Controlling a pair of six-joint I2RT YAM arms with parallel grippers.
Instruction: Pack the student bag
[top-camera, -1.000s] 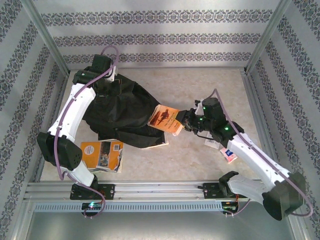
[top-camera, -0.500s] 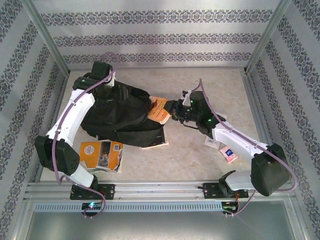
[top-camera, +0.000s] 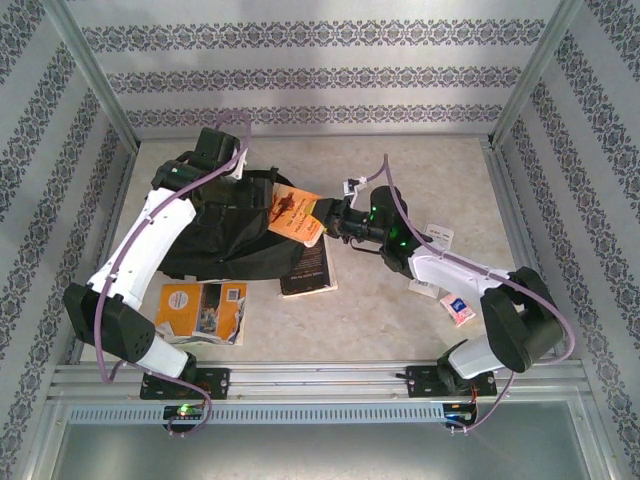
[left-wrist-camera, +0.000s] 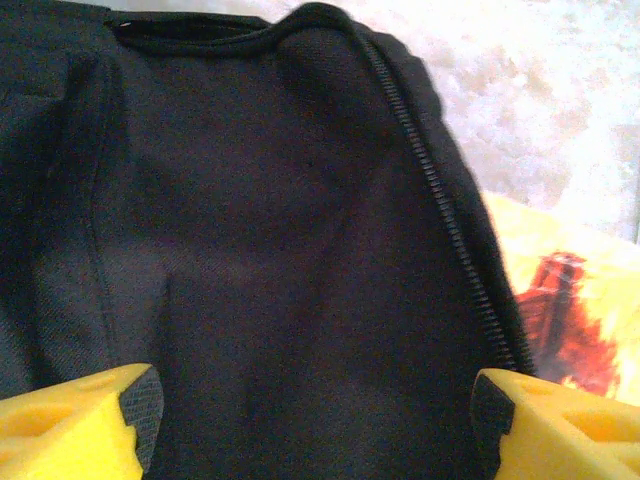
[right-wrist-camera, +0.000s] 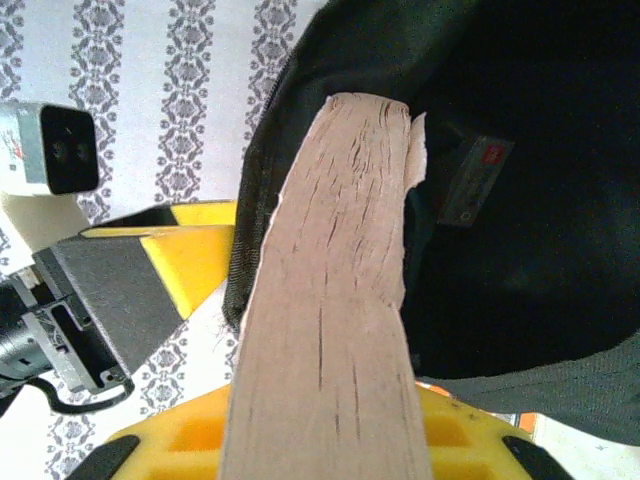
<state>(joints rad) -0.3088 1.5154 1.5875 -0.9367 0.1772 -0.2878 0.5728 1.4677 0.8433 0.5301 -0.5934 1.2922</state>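
**Book at the mouth of the bag.** Over the last second the right gripper (top-camera: 330, 222) has carried the orange book (top-camera: 293, 214) from the middle of the worktop (top-camera: 390, 330) to the opening of the student bag (top-camera: 225, 235). The left gripper (left-wrist-camera: 310, 415) has meanwhile let go of the bag's fabric. The bag has shifted away from the centre. It now sits bunched in the far-left part of the worktop, and a dark book (top-camera: 308, 270) lies uncovered just beside its near-right edge.

Note the left gripper first. Its yellow fingers (left-wrist-camera: 75, 425) stand wide apart over the black cloth beside the zip (left-wrist-camera: 450, 220), and nothing is clamped between them. You therefore have no hold keeping the mouth open.

The right gripper is closed on the orange book. In the right wrist view the book's page edge points into the dark interior, with the bag's rim curving around its far end. The book appears partly entered, not yet seated.

Judge this as mid-insertion of one item. With the bag unheld, a further push may shove the soft bag toward the far-left corner instead of sliding the book in. An orange booklet (top-camera: 203, 308) near the near-left edge is not yet packed.
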